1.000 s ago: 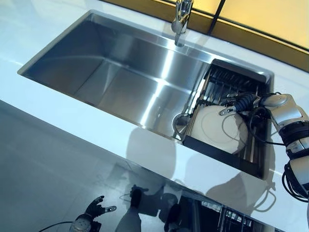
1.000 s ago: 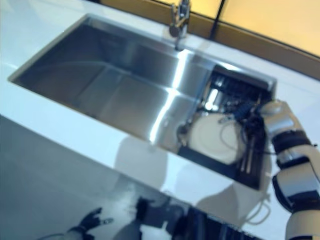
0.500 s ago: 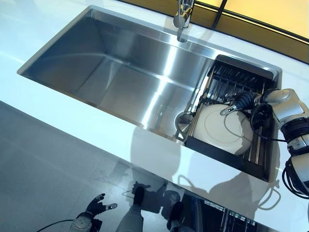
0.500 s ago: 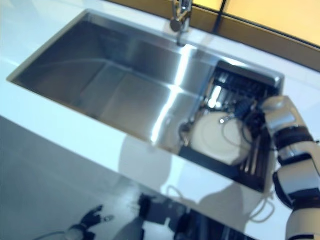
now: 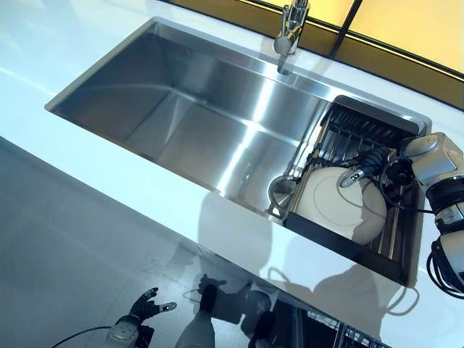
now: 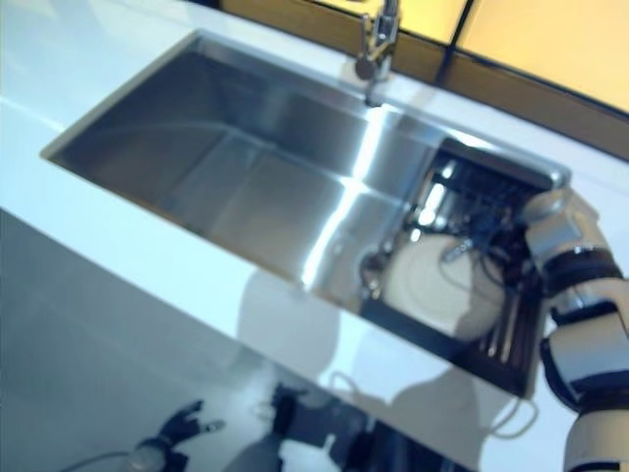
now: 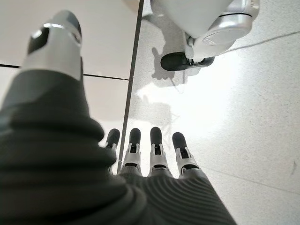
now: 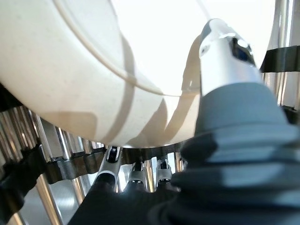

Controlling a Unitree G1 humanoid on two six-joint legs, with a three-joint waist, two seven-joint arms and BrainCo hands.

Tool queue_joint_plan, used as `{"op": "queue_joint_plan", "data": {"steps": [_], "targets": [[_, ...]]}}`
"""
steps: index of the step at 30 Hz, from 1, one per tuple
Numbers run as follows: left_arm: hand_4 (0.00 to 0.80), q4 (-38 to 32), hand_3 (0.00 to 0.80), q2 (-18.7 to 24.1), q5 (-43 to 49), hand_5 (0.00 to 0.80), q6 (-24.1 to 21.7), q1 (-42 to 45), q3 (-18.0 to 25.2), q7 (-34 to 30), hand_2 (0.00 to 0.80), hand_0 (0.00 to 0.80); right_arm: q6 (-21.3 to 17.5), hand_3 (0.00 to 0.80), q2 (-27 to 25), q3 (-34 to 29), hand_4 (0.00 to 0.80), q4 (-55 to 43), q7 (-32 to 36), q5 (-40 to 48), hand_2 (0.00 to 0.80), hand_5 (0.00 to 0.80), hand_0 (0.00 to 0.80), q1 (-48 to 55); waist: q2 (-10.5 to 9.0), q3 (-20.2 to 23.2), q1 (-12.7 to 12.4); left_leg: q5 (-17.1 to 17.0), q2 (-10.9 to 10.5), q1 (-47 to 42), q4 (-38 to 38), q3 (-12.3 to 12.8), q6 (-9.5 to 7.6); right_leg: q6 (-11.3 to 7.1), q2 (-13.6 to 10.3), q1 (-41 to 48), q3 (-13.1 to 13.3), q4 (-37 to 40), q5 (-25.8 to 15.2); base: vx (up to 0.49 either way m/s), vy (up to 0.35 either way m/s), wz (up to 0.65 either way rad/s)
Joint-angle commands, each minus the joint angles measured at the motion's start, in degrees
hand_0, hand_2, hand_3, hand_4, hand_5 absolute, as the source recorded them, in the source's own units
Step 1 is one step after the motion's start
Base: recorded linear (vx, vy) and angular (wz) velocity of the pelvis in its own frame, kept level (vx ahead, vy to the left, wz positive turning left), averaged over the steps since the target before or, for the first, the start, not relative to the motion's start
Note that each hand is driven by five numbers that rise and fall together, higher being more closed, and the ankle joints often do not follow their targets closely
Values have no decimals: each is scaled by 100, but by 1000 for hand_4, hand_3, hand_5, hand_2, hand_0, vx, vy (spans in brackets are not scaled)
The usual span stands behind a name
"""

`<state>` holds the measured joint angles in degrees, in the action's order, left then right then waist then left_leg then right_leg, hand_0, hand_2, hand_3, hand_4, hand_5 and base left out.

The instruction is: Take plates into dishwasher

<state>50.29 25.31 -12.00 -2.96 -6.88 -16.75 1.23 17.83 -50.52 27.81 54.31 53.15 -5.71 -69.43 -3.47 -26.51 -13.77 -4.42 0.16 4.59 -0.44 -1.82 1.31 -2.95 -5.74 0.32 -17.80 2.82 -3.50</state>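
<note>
A white plate [image 5: 333, 206] lies in the black dish rack [image 5: 346, 250] at the right end of the sink. My right hand [image 5: 371, 159] is at the plate's far right rim. Its thumb [image 8: 225, 56] lies on the plate's upper face [image 8: 93, 70], and its fingers [image 8: 110, 164] reach under the rim, but the hand is open and does not pinch the plate. The rack's metal bars [image 8: 28, 154] show just below the plate. My left hand [image 5: 141, 308] hangs low over the floor, away from the counter, with its fingers [image 7: 154, 145] straight and holding nothing.
The deep steel sink [image 5: 181, 109] is set in a white counter [image 5: 109, 181], with a faucet [image 5: 290, 32] at the back. A small round metal strainer [image 5: 281, 192] stands in the sink against the rack's left side. A dark window sill runs behind.
The whole picture has shifted right and a little down, so the camera moved. My right hand stays at the plate's rim in the rack. The left hand has not moved.
</note>
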Motion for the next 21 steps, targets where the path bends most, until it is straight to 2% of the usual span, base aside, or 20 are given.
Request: {"op": "queue_joint_plan", "data": {"steps": [1, 9, 21], "targets": [[0, -127, 0, 109, 124, 0, -4, 65, -46, 25, 0, 0, -1, 0, 384, 750, 0, -46, 1640, 162, 0, 0, 0, 786, -186, 95, -151, 121, -37, 242, 94, 7, 12, -366, -323, -505, 122, -861, -13, -4, 0, 3], [0, -39, 0, 55, 205, 0, 80, 72, 35, 67, 0, 0, -141, 0, 481, 693, 0, -63, 1745, 89, 0, 0, 0, 940, -296, 305, -112, 128, -13, 46, -23, 56, 15, -401, -289, -357, 180, -769, -46, -9, 3, 0], [0, 298, 0, -62, 405, 0, 134, 219, 275, 122, 0, 0, -261, 0, 692, 527, 0, -336, 2549, 45, 0, 0, 0, 1457, -464, 749, -36, 137, 16, -331, -231, 62, 27, -434, -238, -26, 273, -607, -33, 15, 3, 0]]}}
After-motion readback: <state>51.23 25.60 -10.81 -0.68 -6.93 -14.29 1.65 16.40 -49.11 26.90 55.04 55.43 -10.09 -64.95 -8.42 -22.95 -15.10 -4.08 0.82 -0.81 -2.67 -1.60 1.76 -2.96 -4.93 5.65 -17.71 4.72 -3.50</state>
